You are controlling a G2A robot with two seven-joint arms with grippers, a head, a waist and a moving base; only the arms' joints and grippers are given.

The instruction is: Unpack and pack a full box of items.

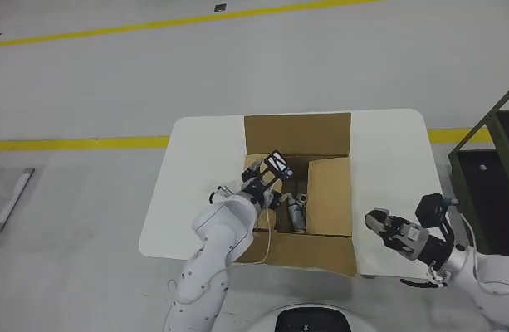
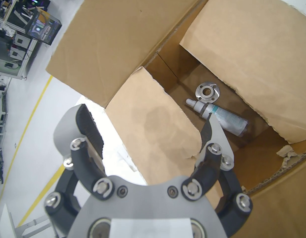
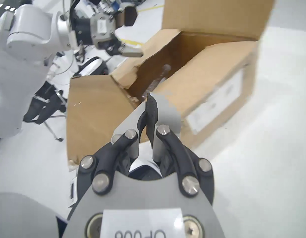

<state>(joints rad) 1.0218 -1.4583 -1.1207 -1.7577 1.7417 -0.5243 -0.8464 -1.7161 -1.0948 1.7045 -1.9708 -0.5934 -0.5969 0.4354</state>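
An open cardboard box (image 1: 297, 133) stands on the white table (image 1: 196, 183), flaps spread. My left gripper (image 2: 146, 111) is open and straddles the torn left flap (image 2: 153, 125), one finger outside the box, the other inside. On the box floor lie a round metal flange (image 2: 207, 91) and a white tube (image 2: 222, 118). The top view shows the same two items (image 1: 296, 212) inside. My right gripper (image 3: 150, 100) is shut and empty, off the box's front right corner, by the table's edge (image 1: 379, 222). The right wrist view shows the left gripper (image 3: 132, 34) above the left flap.
A dark green rack (image 1: 486, 166) stands just right of the table. The right inner flap (image 1: 330, 195) leans over part of the box opening. A grey bar (image 1: 13, 199) lies on the floor far left. Bare table lies left and right of the box.
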